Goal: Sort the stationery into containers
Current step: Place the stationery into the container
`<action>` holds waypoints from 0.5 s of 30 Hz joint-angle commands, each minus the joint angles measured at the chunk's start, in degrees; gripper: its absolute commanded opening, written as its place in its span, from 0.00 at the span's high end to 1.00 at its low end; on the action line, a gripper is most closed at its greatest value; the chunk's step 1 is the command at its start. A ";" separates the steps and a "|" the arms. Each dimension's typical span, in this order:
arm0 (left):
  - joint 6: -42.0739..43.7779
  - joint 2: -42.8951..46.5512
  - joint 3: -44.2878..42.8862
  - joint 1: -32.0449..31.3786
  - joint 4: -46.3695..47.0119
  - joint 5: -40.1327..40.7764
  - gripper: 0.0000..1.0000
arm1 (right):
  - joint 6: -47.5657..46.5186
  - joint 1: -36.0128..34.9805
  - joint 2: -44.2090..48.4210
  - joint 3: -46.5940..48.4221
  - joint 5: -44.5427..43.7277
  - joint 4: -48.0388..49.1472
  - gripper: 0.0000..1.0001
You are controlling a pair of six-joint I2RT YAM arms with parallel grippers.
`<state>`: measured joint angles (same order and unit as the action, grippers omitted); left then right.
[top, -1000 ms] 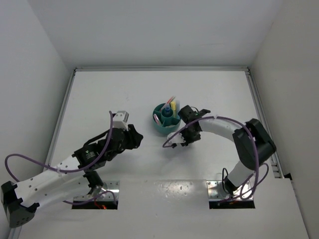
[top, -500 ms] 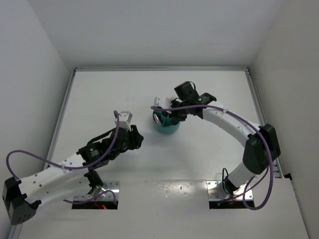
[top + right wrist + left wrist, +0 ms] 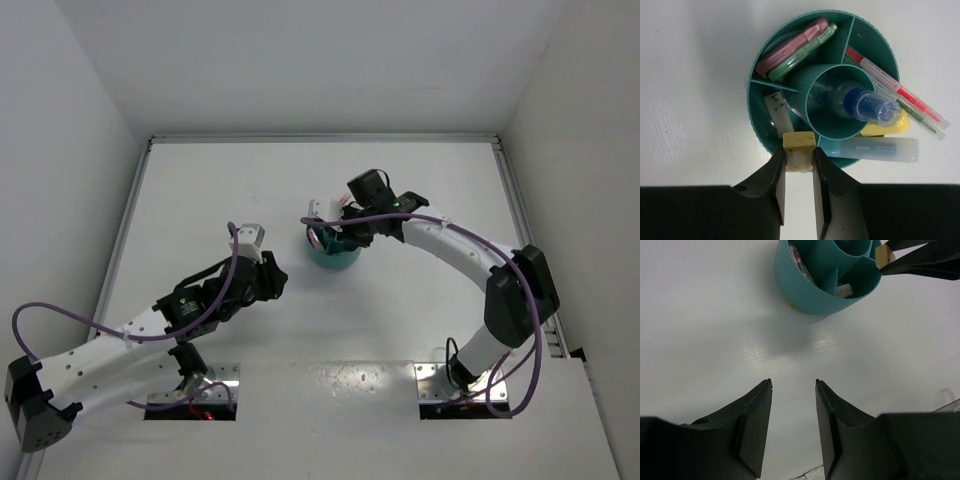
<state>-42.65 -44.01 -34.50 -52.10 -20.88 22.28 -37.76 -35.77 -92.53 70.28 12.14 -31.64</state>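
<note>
Around the teal organiser (image 3: 333,257), mid-surface (image 3: 200,190), bare room lies on every side. Right jaws clench a tan block (image 3: 799,141) over its rim; left jaws hang parted to its near left. Its centre cup holds a clear bottle with a blue cap (image 3: 860,102); the ring compartments hold a pink marker (image 3: 790,46), a green marker (image 3: 807,50), thin pens (image 3: 900,96) and a grey block (image 3: 777,114).

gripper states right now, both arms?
left gripper: open, holding nothing, short of the teal organiser.
right gripper: shut on the tan eraser, at the organiser's rim.

Lab rig: white-walled table (image 3: 300,170)
</note>
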 commanded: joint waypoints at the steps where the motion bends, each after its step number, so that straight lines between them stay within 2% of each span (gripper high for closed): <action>1: 0.47 0.42 -1.36 -0.29 1.02 0.66 0.54 | -1.70 -0.27 -1.25 -0.93 1.13 3.15 1.00; 5: -0.06 1.46 -1.36 -0.29 1.02 0.66 0.54 | -1.71 -0.27 -1.78 -2.78 -0.71 6.15 0.99; 9: -0.06 1.47 -1.36 -0.29 1.02 0.66 0.54 | -1.71 -0.27 -2.48 -2.78 -1.33 6.68 0.90; 13: -0.06 1.47 -1.36 -0.29 1.02 0.66 0.54 | -1.18 -0.27 -2.48 -2.78 -1.95 6.68 0.39; 15: -0.06 1.47 -1.36 -0.29 1.02 0.66 0.54 | -1.18 -0.27 -1.34 -3.31 -1.08 7.29 0.38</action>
<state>-42.68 -43.27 -34.50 -52.10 -20.93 22.28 -39.16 -35.75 -95.02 67.29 10.07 -26.61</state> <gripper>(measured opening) 0.457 0.615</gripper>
